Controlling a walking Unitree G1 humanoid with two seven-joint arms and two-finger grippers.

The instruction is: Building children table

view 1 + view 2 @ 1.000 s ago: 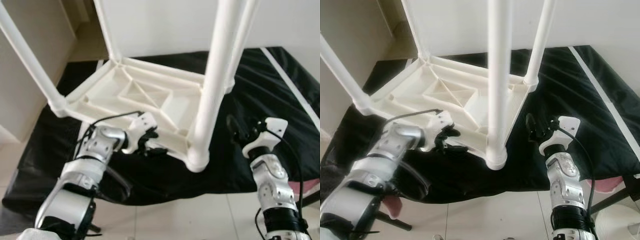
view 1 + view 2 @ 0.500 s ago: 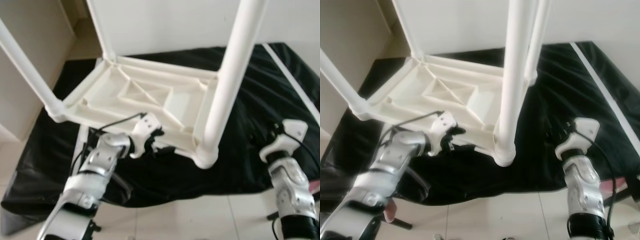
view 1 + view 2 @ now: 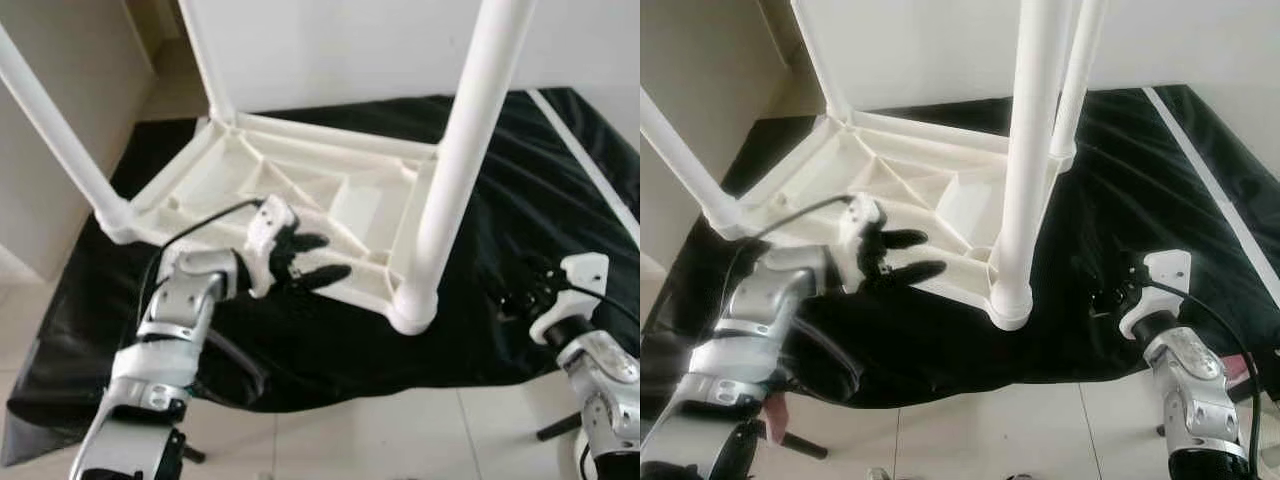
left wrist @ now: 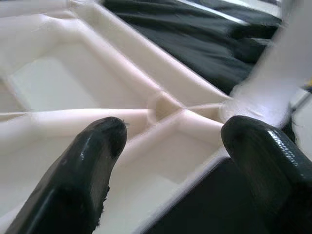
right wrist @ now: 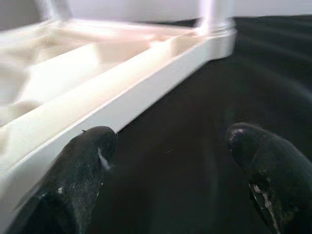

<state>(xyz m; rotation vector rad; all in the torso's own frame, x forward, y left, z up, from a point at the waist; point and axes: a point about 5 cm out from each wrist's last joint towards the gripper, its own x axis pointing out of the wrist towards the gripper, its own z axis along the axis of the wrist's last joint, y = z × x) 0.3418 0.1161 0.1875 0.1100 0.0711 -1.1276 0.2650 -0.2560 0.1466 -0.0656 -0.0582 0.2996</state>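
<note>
I had the left pincer [image 3: 305, 258] release the near rail and lift clear, fingers spread. The upturned children's table [image 3: 300, 195] lay on the black cloth [image 3: 520, 180], legs up. The right pincer [image 3: 1110, 295], open, waited at 4 o'clock. I judged regrasping next.

White plastic table [image 3: 330, 200], black cloth [image 3: 520, 230], pale tiled floor [image 3: 400, 440], black-fingered silver arms.

The white plastic children's table [image 3: 300, 200] lies upside down before me on a black sheet [image 3: 520, 200], ribbed underside up. Its round white legs [image 3: 455, 170] stand upright from the corners; the one toward 1 o'clock is nearest me.
</note>
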